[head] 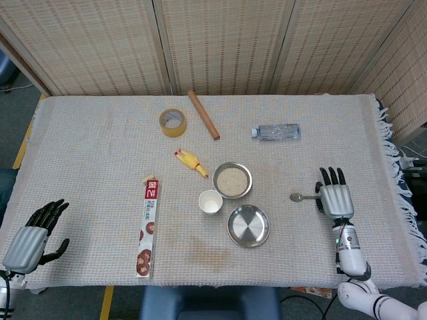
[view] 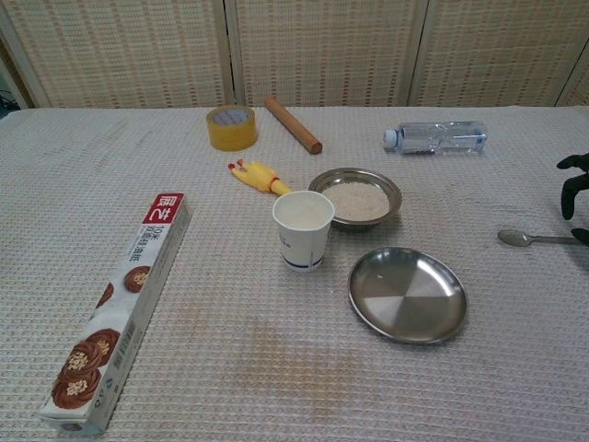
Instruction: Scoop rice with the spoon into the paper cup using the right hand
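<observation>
A small metal spoon (head: 300, 197) (view: 529, 238) lies on the cloth at the right, bowl end pointing left. My right hand (head: 335, 198) (view: 574, 189) hovers over the spoon's handle end with fingers spread and nothing in it. A white paper cup (head: 211, 201) (view: 303, 228) stands upright near the middle. Just behind it to the right sits a steel bowl of rice (head: 232, 180) (view: 356, 197). My left hand (head: 32, 234) rests open at the table's near left corner, seen only in the head view.
An empty steel plate (head: 248, 225) (view: 407, 294) lies in front of the rice bowl. A cling-film box (head: 148, 225), a rubber chicken (head: 190, 161), a tape roll (head: 173, 122), a wooden rolling pin (head: 203, 114) and a water bottle (head: 276, 131) are spread over the woven cloth.
</observation>
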`<act>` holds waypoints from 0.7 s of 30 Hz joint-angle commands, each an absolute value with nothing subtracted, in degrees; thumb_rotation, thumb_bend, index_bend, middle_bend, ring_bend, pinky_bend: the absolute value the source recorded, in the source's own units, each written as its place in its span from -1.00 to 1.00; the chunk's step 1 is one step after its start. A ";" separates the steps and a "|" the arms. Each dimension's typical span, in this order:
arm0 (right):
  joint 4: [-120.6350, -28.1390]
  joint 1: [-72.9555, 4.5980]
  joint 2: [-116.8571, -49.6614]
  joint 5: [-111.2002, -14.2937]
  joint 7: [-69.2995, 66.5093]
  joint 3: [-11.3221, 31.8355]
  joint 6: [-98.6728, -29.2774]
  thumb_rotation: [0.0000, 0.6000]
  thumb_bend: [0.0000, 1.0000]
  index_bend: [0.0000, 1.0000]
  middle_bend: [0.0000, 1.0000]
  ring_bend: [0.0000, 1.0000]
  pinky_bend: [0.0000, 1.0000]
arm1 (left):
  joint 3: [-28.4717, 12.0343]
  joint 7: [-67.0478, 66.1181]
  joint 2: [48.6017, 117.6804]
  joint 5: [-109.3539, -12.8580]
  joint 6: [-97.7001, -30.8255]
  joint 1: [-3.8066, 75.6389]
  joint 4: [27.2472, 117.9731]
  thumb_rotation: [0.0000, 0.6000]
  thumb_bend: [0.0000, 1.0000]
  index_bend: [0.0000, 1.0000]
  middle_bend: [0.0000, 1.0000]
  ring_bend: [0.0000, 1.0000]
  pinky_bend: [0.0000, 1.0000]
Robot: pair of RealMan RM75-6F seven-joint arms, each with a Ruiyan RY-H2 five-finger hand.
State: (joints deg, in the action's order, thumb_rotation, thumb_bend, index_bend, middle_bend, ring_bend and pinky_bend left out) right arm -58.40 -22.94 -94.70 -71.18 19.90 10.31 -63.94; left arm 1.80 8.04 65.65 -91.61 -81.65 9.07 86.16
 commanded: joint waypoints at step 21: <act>-52.45 -25.51 -99.05 -70.44 18.39 9.77 -60.25 0.99 -0.39 0.03 -0.81 -1.00 -1.00 | 1.87 8.42 65.61 -91.47 -81.08 9.33 85.83 1.00 -0.18 -1.00 -1.00 -1.00 -0.75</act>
